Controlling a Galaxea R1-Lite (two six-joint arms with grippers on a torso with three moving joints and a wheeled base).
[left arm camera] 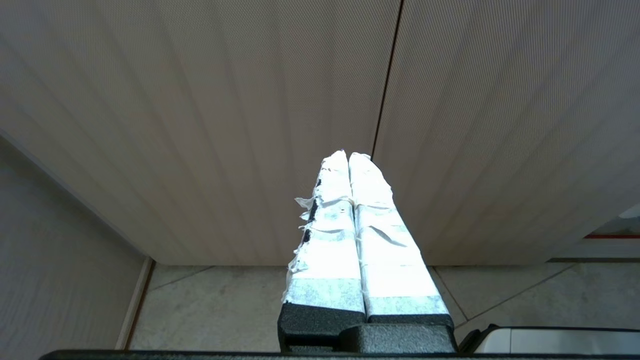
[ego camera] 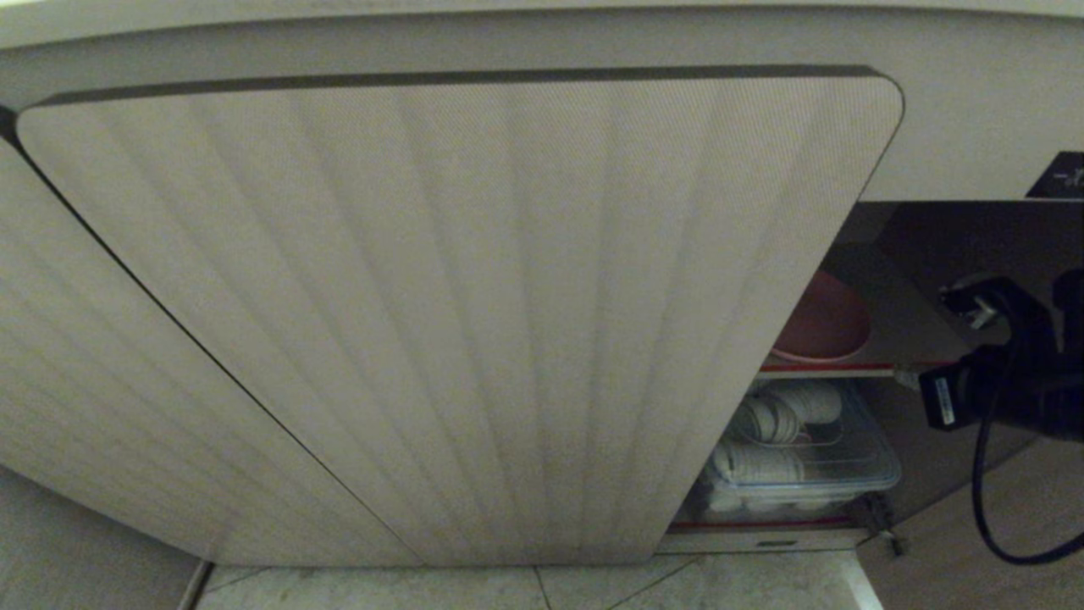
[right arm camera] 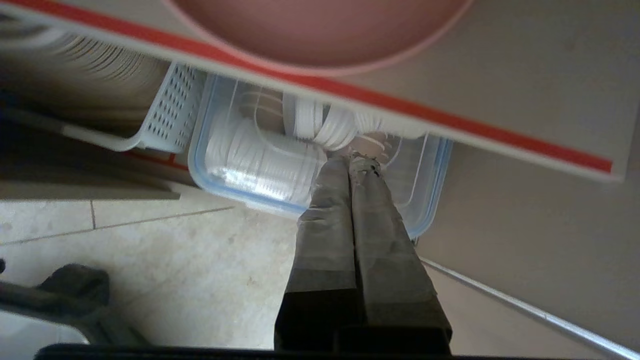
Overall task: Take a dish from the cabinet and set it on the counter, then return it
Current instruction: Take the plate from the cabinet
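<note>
The pink dish [ego camera: 826, 326] lies on the cabinet's red-edged upper shelf [ego camera: 826, 368], seen through the open right side of the beige fluted cabinet [ego camera: 457, 322]. In the right wrist view the dish [right arm camera: 320, 30] sits just beyond the shelf edge [right arm camera: 400, 107]. My right gripper [right arm camera: 352, 157] is shut and empty, below that shelf, its tips in front of the clear box on the lower level. My right arm [ego camera: 1008, 390] shows at the opening's right side. My left gripper [left arm camera: 348, 155] is shut and empty, facing the closed fluted doors. The counter is out of view.
A clear box with a blue rim [right arm camera: 225, 165] holding white dishes sits under the shelf, with a white perforated basket [right arm camera: 172, 110] beside it. The open door's inner face [right arm camera: 525, 225] stands close on the right. A black cable [ego camera: 987, 500] hangs from my right arm. Tiled floor [ego camera: 542, 589] lies below.
</note>
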